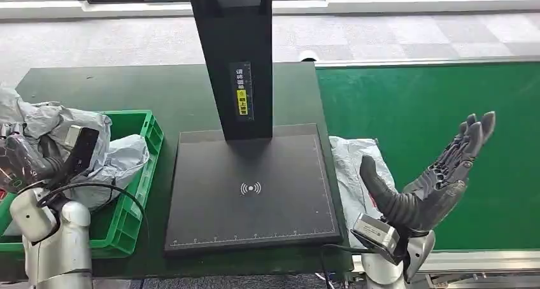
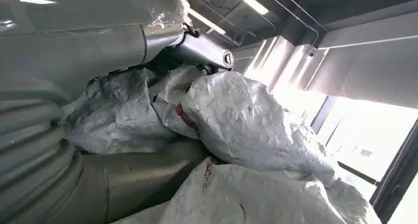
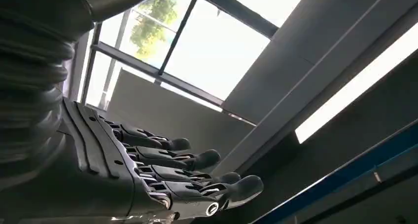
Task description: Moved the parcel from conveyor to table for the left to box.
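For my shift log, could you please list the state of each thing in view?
Left robot hand: holds a grey parcel over the green box.
Right robot hand: open, empty, palm up above the conveyor.
Second parcel: lying flat at the conveyor's edge.
Scanner plate: bare.

In the middle of the head view my dark desk (image 1: 159, 91) carries a flat black scanner pad (image 1: 251, 190), and a tall black post (image 1: 232, 53) rises from the pad's far edge. At the lower left, a green plastic crate (image 1: 137, 174) sits on the desk beside the pad with crumpled grey parcel bags (image 1: 118, 158) in it. My left hand (image 1: 32, 162) rests among them. To the right runs the green conveyor belt (image 1: 433, 130); a grey plastic parcel (image 1: 353, 168) lies at its near left edge, just beside the pad. My right hand (image 1: 433, 181) hovers spread at the lower right, partly over that parcel.
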Tool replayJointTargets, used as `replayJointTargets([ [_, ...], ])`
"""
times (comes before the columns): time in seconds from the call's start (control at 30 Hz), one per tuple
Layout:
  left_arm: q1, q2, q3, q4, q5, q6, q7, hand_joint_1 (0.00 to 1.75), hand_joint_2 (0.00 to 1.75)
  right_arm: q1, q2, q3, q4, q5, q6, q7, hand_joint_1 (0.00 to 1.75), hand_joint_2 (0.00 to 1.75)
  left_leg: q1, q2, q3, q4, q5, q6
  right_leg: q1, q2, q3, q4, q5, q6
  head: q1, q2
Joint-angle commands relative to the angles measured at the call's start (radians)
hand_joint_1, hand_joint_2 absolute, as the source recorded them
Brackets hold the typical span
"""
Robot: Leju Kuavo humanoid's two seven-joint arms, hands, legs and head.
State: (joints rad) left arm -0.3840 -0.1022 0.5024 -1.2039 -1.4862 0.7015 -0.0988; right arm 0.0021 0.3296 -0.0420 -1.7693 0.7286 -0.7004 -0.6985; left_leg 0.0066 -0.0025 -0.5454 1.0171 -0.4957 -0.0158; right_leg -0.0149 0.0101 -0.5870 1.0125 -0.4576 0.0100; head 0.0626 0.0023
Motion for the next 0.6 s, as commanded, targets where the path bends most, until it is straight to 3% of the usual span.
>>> replayJointTargets([
  [0.03,-0.050,-0.019,0.075,0.064,0.000,-0.003,-0.002,1.75,1.75,0.022,0.019,-0.028,0.009,-0.002,0.002,0.000,0.00,1.75,0.000,-0.001,0.000,0.000,0.000,0.000,0.001,-0.002,0.001,-0.001,0.000,-0.001,0.000,0.000],
  [0.6,-0.050,-0.019,0.075,0.064,0.000,-0.003,-0.002,1.75,1.75,0.022,0.019,-0.028,0.009,-0.002,0.002,0.000,0.00,1.75,0.001,-0.002,0.000,-0.002,0.001,0.000,0.001,-0.003,0.001,-0.002,0.001,-0.001,0.000,0.000],
])
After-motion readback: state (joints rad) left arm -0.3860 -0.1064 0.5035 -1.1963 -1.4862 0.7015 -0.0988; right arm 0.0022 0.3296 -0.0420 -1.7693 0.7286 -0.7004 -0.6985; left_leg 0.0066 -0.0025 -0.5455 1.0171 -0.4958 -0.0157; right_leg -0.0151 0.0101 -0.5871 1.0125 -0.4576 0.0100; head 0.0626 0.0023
